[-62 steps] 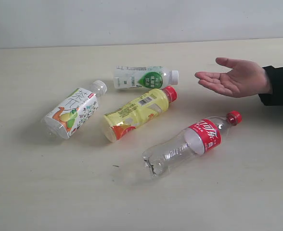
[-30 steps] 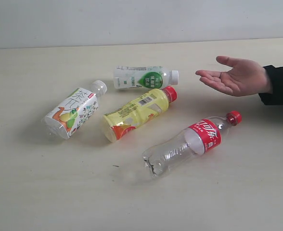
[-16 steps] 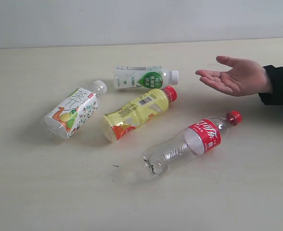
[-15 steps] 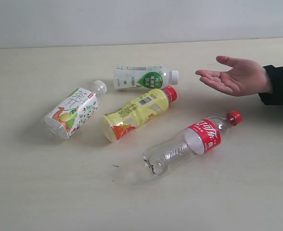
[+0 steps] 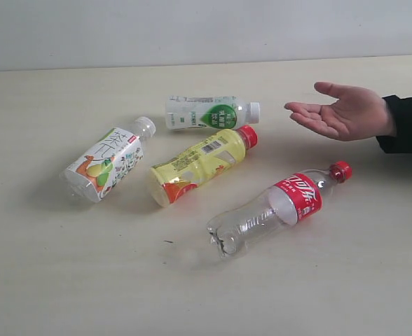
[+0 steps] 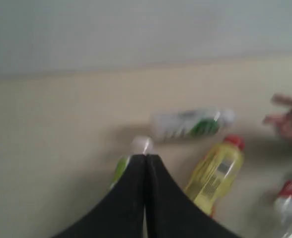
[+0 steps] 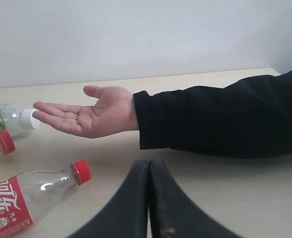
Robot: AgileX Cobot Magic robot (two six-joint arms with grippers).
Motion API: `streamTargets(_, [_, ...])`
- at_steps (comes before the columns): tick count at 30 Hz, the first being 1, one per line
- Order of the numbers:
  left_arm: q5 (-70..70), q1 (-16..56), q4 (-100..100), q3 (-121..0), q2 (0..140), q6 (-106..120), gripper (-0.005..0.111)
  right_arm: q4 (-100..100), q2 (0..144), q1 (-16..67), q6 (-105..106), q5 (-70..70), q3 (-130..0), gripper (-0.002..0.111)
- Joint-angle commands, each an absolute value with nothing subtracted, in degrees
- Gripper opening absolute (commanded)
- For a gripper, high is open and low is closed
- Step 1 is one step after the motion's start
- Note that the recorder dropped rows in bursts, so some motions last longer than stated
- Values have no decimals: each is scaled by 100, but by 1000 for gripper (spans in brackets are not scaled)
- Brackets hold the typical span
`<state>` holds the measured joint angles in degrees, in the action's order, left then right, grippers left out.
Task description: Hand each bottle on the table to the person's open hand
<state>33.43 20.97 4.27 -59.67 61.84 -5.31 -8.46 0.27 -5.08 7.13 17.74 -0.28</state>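
4 bottles (image 5: pixel 200 162) lying on table (image 5: pixel 66 280), open hand (image 5: pixel 342 112) nearby.

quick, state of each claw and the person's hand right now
Left claw: closed, holding nothing.
Right claw: closed, holding nothing.
Person's hand: open, palm up, empty.

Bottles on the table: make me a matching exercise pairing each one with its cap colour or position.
Column one:
1. red-labelled bottle
2. yellow-labelled bottle
3. green-and-white bottle
4. fruit-pictured bottle

Column two:
A. white cap, farthest back on the table
B. clear cap, farthest from the person's open hand
C. red cap, body see-through
D. red cap, lying in the middle of the group

Pairs: 1-C, 2-D, 3-A, 4-B
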Motion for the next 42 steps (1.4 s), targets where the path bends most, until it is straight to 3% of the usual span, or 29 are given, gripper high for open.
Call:
streamTargets(1, [5204,2121,-242,-6760,7738,-186,0,-859,0,-540,743,1730,0,0])
streamTargets(9, [4942,2145,-162,-7204,9173,451,0,-859,0,-540,743,1730,0,0])
streamTargets(12, [5100,2145,40,-7458,9618,912,6,-859,0,-540,743,1730,0,0])
streamTargets(15, [5177,2145,68,-7709,9988,915,23,-859,0,-540,743,1730,0,0])
streamTargets(17, [5189,2145,68,-7817,10161,1007,39,-859,0,-540,743,1730,0,0])
streamTargets(21, [5285,2202,82,-7926,10354,1375,83,-859,0,-540,743,1730,0,0])
streamTargets(23, [5296,2271,82,-7926,10402,1445,94,-859,0,-540,743,1730,0,0])
streamTargets(42, [5361,2459,106,-7926,11162,1433,90,-859,0,-540,743,1730,0,0])
